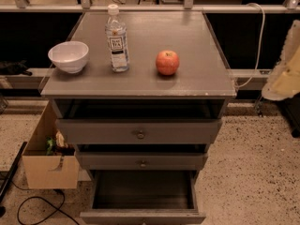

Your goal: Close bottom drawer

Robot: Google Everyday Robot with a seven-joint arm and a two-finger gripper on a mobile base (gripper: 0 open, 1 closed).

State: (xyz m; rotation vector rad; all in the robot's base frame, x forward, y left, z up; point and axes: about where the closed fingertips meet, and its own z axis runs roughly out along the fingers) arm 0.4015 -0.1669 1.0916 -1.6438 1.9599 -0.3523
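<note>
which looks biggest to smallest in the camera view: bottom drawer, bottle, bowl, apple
1. bottom drawer, though farthest from the camera
2. bottle and bowl, too alike to rank
3. apple
The claw is at the right edge.

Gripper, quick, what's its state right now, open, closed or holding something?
The gripper is at the right edge, away from the pulled-out grey wooden bottom drawer; open or closed cannot be told.
</note>
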